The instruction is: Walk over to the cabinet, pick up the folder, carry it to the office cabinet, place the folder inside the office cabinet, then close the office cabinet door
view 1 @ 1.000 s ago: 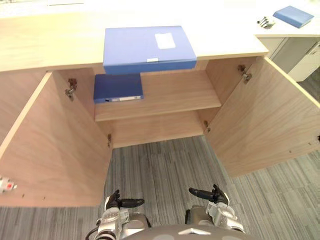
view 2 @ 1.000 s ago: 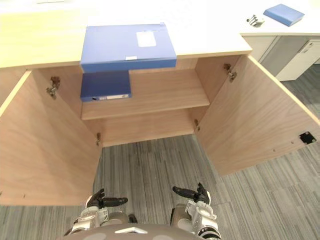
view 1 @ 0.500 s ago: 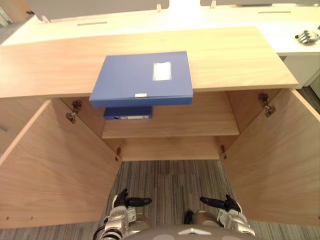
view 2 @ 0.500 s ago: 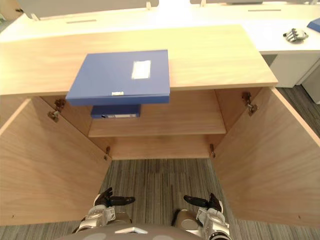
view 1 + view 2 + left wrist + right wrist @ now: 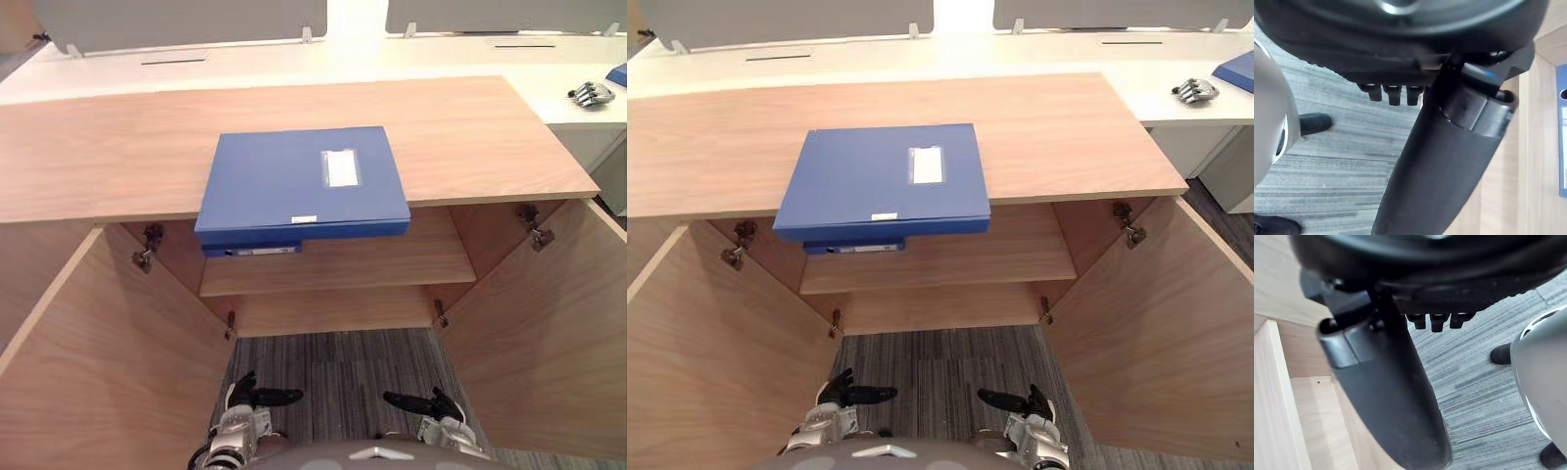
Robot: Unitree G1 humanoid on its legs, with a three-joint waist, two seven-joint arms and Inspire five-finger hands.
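A blue folder (image 5: 302, 181) with a white label lies flat on the wooden cabinet top (image 5: 470, 137), its front edge overhanging the open cabinet. Beneath it, a second blue folder (image 5: 253, 250) sits on the inner shelf (image 5: 353, 269), mostly hidden. My left hand (image 5: 245, 397) and right hand (image 5: 431, 403) hang low over the carpet, well below and in front of the folder. Both are open and hold nothing, thumbs pointing inward. A blue folder spine (image 5: 1562, 132) appears beside the thumb in the left wrist view.
Both cabinet doors stand wide open: the left door (image 5: 108, 372) and the right door (image 5: 554, 343) flank me. Behind the cabinet runs a white desk (image 5: 245, 69) with grey partitions. On its right end lie a small metallic object (image 5: 591, 93) and another blue folder (image 5: 1239, 70).
The whole picture has shifted: the camera has come closer and squarer to the cabinet, so its top and the folder sit lower and more central. My hands still hang low and empty.
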